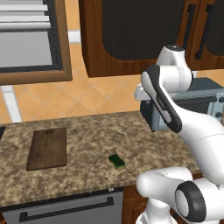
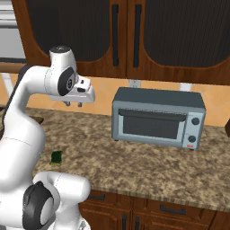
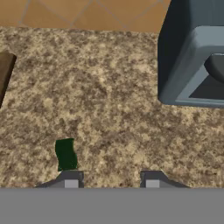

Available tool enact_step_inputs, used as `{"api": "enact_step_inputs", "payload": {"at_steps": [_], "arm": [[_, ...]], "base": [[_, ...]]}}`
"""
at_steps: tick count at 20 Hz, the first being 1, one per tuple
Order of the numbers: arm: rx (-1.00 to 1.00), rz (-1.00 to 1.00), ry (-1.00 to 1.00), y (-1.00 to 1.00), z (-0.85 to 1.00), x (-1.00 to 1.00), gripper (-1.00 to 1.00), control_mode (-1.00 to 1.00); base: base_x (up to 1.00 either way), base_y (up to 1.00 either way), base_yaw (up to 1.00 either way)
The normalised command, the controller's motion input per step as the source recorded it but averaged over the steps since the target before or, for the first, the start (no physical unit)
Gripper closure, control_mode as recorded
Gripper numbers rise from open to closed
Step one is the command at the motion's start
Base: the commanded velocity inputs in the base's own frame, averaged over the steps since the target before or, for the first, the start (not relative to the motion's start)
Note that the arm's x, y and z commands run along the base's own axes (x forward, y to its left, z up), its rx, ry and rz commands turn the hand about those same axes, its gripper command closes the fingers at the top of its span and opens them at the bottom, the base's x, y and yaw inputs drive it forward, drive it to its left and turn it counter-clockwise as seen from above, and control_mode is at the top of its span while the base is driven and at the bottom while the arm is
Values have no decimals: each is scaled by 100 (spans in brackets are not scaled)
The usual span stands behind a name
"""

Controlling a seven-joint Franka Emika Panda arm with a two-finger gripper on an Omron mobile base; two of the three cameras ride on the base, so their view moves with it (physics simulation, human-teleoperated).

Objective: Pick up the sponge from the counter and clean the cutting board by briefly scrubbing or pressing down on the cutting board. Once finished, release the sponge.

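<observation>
The dark green sponge (image 1: 116,161) lies on the speckled granite counter (image 1: 87,131) near its front edge. To its left, well apart, the dark brown cutting board (image 1: 47,148) lies flat with its small hole at the far short edge. My gripper (image 2: 74,104) hangs high above the counter, open and empty, to the right of the sponge (image 2: 57,157). In the hand view the sponge (image 3: 65,154) sits just above the left fingertip (image 3: 71,178), outside the gap of the gripper (image 3: 111,179). A corner of the cutting board (image 3: 5,72) shows at the left edge.
A grey toaster oven (image 2: 157,117) stands at the back of the counter, right of the gripper, also seen as the toaster oven (image 3: 197,61). Dark wooden wall cabinets (image 2: 134,36) hang above. A framed panel (image 1: 26,39) sits on the wall at upper left.
</observation>
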Motion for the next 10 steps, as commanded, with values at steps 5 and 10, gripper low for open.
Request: {"api": "enact_step_inputs", "payload": {"at_steps": [5,10], "arm": [[-5,2,2,13,-7,-4,-100,-100],[0,-2,-1,67,-60,0,-100,-100]], "base": [[0,0,0],[0,0,0]]}}
